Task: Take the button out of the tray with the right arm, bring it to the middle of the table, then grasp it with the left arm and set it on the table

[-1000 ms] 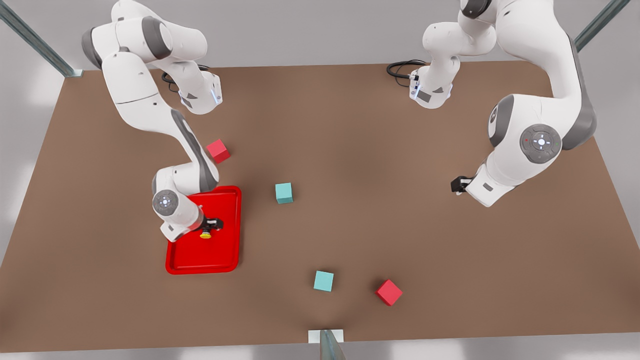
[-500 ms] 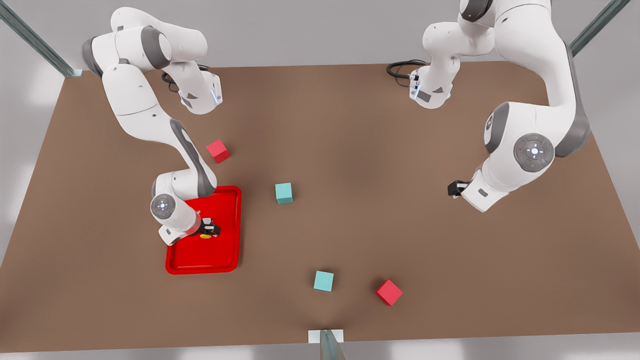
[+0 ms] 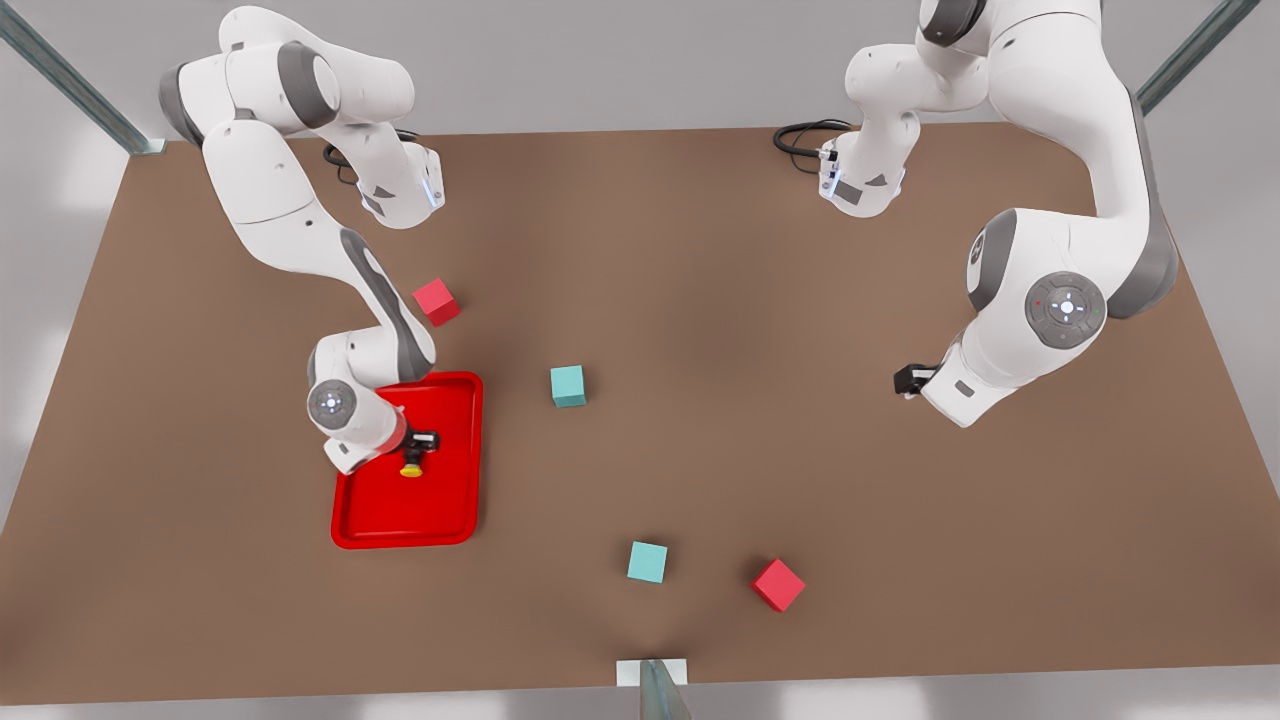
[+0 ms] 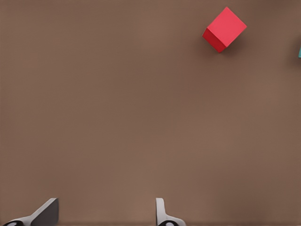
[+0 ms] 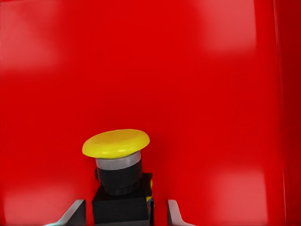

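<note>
The button has a yellow cap on a black body and lies inside the red tray, on the front view's left. My right gripper is over the tray and open around the button's black body, one finger on each side of it. The right wrist view looks onto the red tray floor; whether the button still touches it I cannot tell. My left gripper hovers open over bare table on the front view's right, with nothing between its fingers.
Two red cubes and two teal cubes lie scattered on the brown table. One red cube appears in the left wrist view. One teal cube sits just beyond the tray toward the table's middle.
My right gripper dipped onto the button, then rose slightly with its wrist drawing back. The left arm shifted a little toward the front view's left.
</note>
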Controlling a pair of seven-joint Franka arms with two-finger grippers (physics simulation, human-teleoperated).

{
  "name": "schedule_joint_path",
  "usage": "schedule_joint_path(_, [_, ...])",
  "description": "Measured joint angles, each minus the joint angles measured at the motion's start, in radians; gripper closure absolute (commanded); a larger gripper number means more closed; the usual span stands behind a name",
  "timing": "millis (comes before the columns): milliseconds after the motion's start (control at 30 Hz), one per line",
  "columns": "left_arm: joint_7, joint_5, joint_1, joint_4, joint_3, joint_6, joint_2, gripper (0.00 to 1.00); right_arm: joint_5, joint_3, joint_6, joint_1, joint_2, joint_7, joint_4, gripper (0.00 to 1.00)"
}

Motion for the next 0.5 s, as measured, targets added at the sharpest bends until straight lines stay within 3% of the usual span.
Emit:
schedule_joint_path(100, [0.000,0.000,0.000,0.000,0.000,0.000,0.000,0.00,0.007,0.010,-0.002,-0.003,0.001,-0.008,0.000,0.57])
schedule_joint_path(367, [-0.001,0.001,0.000,0.000,0.000,0.000,0.000,0.00,0.011,0.037,-0.069,0.006,-0.045,-0.045,0.105,0.57])
schedule_joint_path(500, [-0.001,0.001,0.000,0.000,0.000,0.000,0.000,0.00,0.008,0.077,-0.197,0.039,-0.065,-0.060,0.263,0.57])
